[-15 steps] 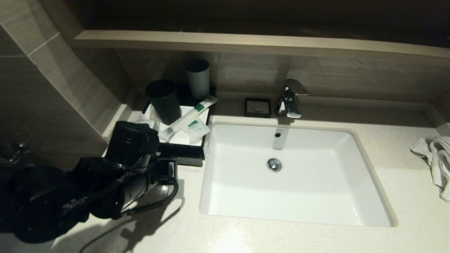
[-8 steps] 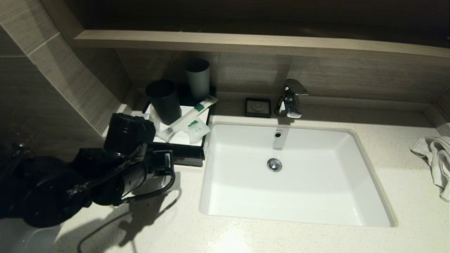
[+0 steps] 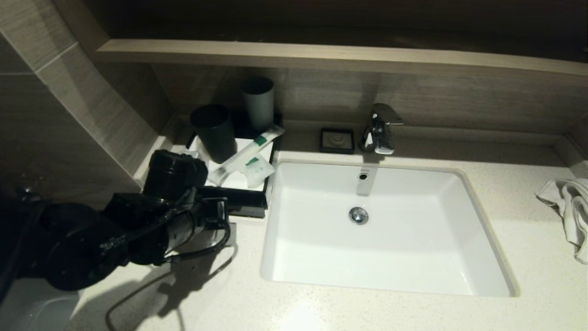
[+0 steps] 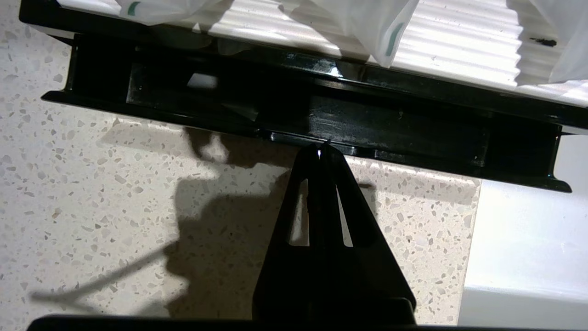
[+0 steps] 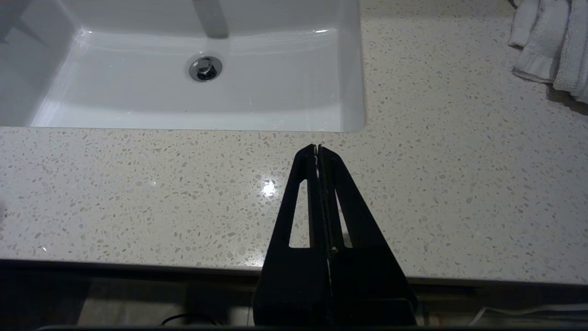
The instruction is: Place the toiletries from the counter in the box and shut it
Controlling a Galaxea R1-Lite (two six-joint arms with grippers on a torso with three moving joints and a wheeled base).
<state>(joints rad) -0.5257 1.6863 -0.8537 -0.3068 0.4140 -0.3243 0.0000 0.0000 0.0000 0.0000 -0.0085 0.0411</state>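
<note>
— Shifted a little since a second ago: left gripper (image 4: 321,149) nudged toward the box in the head view. Everything else on the counter (image 3: 390,312) unmoved.

— Jaws?

— Pressed together, nothing between them. Tips right at the glossy front edge of the drawer (image 4: 321,119), seemingly touching it in the left wrist view. Drawer pulled out, dark and hollow inside, no packets visible in it.

— And the toiletries (image 3: 245,158)?

— Lying on the box's white ribbed top panel (image 4: 459,59), not on the bare stone. One long thin packet with a green band, tilted from near the grey tumbler (image 3: 258,103) down toward the front left; a squarish pouch just beside it. Clear wrappers with green marks hanging over the panel's front edge in the left wrist view.

— Box placement?

— Back left corner of the counter, just left of the sink (image 3: 386,285), black tumbler (image 3: 214,131) standing on its rear left part.

— Right side?

— Right gripper (image 5: 318,149) parked low over the counter's front edge, before the sink, fingers closed flat against each other, holding nothing. Towel (image 3: 569,207) crumpled at the far right. Small black dish (image 3: 337,140) beside the tap (image 3: 379,128), behind the basin.
</note>
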